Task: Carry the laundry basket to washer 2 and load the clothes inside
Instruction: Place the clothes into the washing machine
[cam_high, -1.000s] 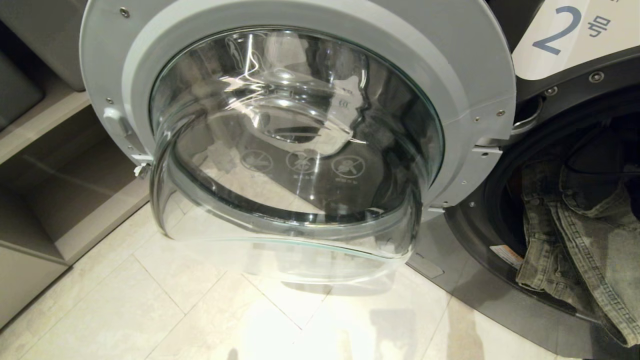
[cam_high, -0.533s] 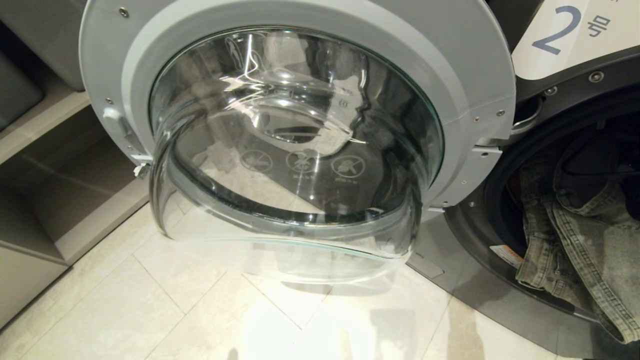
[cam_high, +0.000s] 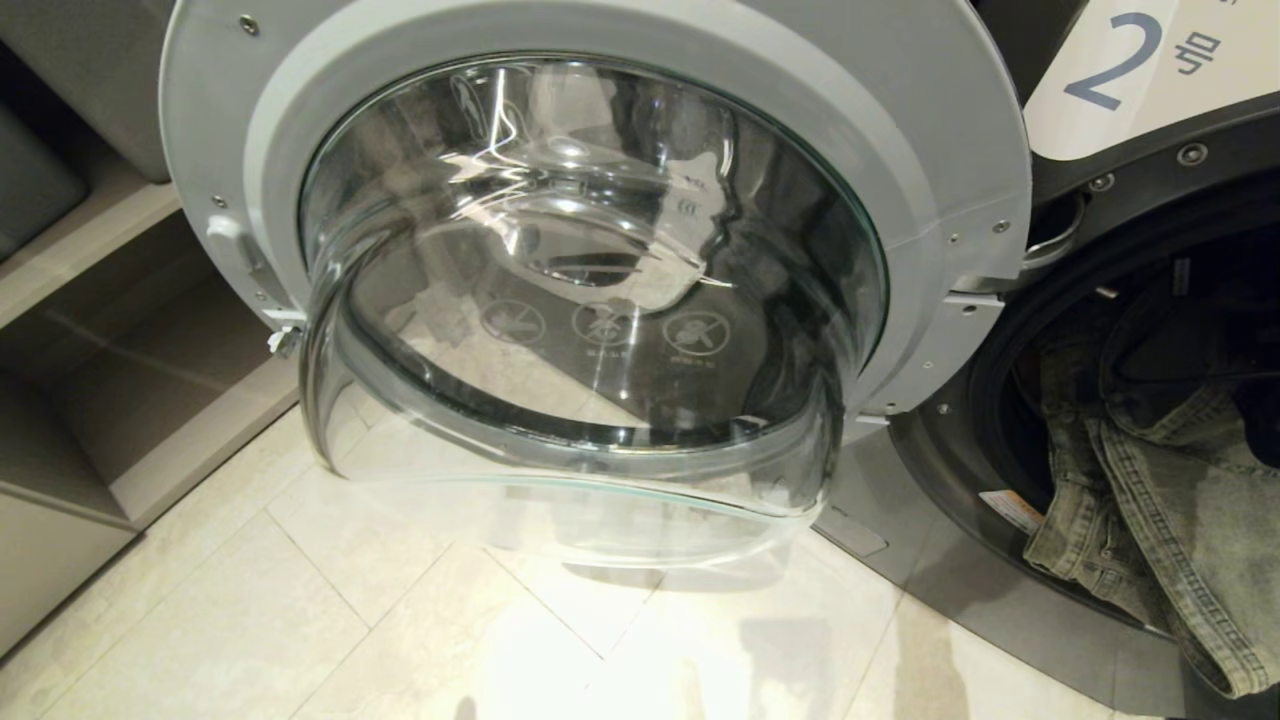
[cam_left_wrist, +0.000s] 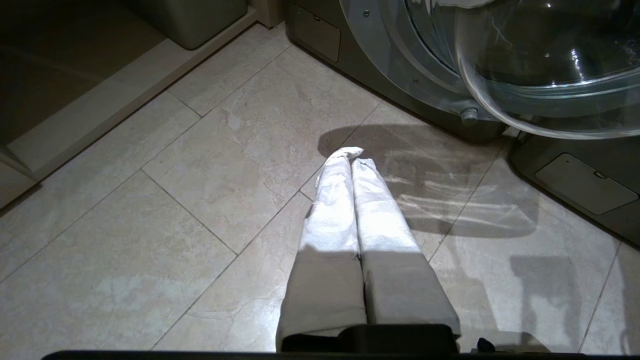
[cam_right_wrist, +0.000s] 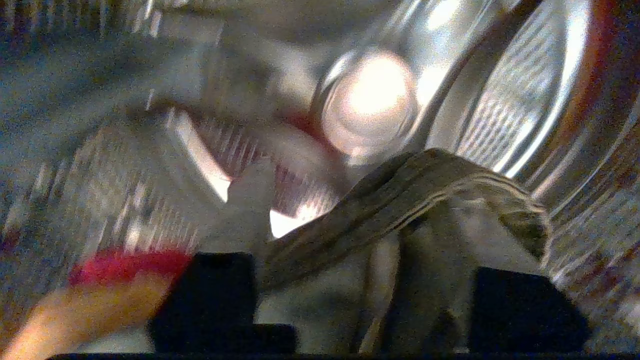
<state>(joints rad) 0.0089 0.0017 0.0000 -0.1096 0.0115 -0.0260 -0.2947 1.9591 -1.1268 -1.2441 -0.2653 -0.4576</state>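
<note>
1. Washer 2 (cam_high: 1130, 600) fills the right side of the head view, its white label (cam_high: 1140, 70) with a blue "2" at the upper right corner of the frame.
2. Its round glass door (cam_high: 590, 300) stands swung open across the centre and upper left, the clear bowl bulging toward the camera over the pale floor tiles (cam_high: 300, 610).
3. A grey-green denim piece (cam_high: 1160, 510) hangs in the drum opening at the lower right, its folds draped over the lower rim and trailing down past it.
4. Seen from the right wrist view, the right gripper (cam_right_wrist: 360, 280) is inside the shiny steel drum (cam_right_wrist: 500, 100); its two dark finger bases stand apart, and a fold of denim (cam_right_wrist: 410, 195) lies across the space between them at centre frame. The fabric is not gripped.
5. A red garment (cam_right_wrist: 125, 262) and a yellowish one (cam_right_wrist: 75, 310) show blurred at the lower left of that view.
6. The left gripper (cam_left_wrist: 351, 155) hangs over the floor in the middle of the left wrist view, its cloth-wrapped white fingers (cam_left_wrist: 332, 210) pressed together on nothing, near the door's lower edge at the upper right.
7. Beige shelving (cam_high: 90, 330) lines the left edge of the head view.
</note>
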